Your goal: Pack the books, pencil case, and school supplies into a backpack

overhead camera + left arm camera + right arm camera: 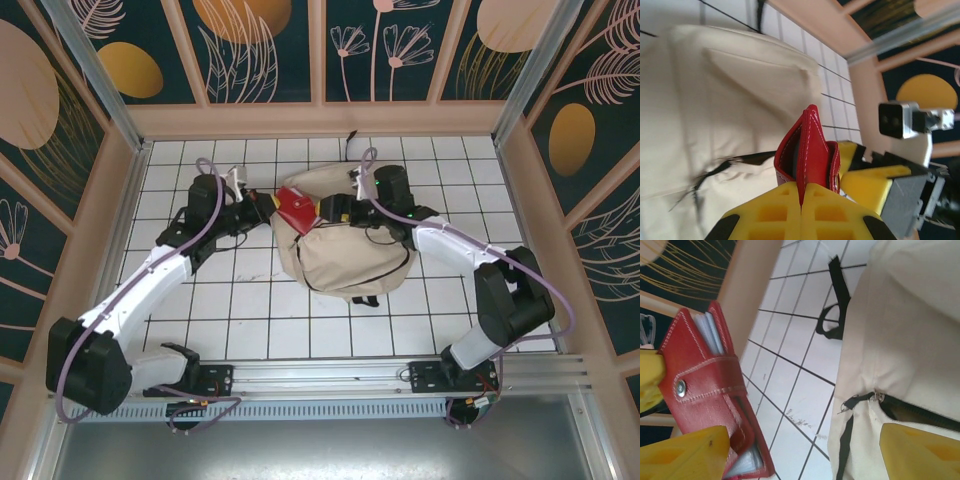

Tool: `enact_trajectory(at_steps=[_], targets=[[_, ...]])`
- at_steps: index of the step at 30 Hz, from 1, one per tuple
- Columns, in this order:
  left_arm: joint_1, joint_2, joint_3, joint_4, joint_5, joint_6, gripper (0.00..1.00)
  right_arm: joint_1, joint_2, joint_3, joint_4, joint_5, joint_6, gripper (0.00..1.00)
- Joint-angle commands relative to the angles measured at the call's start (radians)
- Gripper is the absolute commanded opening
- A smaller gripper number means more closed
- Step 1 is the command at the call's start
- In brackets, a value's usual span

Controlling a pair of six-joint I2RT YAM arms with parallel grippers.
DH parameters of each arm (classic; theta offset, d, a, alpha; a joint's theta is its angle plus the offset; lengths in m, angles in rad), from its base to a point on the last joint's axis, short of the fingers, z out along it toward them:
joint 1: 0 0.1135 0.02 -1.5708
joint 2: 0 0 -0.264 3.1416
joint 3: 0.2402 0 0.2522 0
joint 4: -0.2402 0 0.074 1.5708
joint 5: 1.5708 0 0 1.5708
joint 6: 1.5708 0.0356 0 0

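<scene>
Left fingers (790,200) pinch red wallet (810,145) (clear sleeves inside) at backpack (715,100) edge.

The backpack (345,255) lies flat in the middle of the table (240,310) - big, beige, soft, dark zipper lines across the front. From the right wrist, its zip (910,410) gapes a little, showing a dark slit, and a black strap loop (832,322) trails off its top onto the tiles. And there's the red case (297,208), up off the table, just over the backpack's upper left corner - pinched at one edge in the left gripper (801,192). It's small and flat with white stitching, a strap closed by a metal snap (681,388), and pale clear sleeves peeking out of its open edge. It sits tilted, one corner pointing away from the fingers.
</scene>
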Motion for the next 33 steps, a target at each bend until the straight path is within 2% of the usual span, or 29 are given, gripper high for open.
enact_trajectory(at_steps=[1,6,12,16,19,24,25,26,27,29,33], targets=[[-0.013,0.051,0.046,0.107,0.149,0.042,0.03,-0.038,-0.014,0.008,0.068,-0.209,-0.046,0.79],[-0.022,0.099,0.052,0.119,0.18,0.072,0.03,-0.042,0.002,0.007,0.118,-0.349,-0.031,0.8],[-0.027,0.122,0.052,0.153,0.198,0.085,0.03,-0.039,0.032,0.03,0.117,-0.374,0.001,0.77],[-0.027,0.13,0.052,0.172,0.221,0.083,0.04,-0.036,0.064,0.045,0.116,-0.394,0.016,0.71],[-0.027,0.138,0.051,0.165,0.215,0.09,0.08,-0.03,0.079,0.044,0.153,-0.432,0.038,0.57],[-0.026,0.175,0.098,0.133,0.164,0.05,0.25,-0.014,0.08,0.044,0.163,-0.438,0.05,0.18],[-0.027,0.183,0.101,0.132,0.15,0.036,0.35,-0.016,0.077,0.04,0.165,-0.421,0.064,0.11],[-0.026,0.188,0.103,0.135,0.143,0.026,0.37,-0.016,0.072,0.032,0.174,-0.407,0.085,0.05],[-0.027,0.194,0.106,0.133,0.135,0.012,0.38,-0.017,0.068,0.024,0.187,-0.396,0.105,0.03],[-0.027,0.206,0.119,0.109,0.093,0.001,0.52,-0.02,0.06,0.0,0.221,-0.37,0.154,0.02],[-0.027,0.198,0.104,0.134,0.064,-0.015,0.69,-0.038,0.04,-0.056,0.306,-0.348,0.229,0.05]])
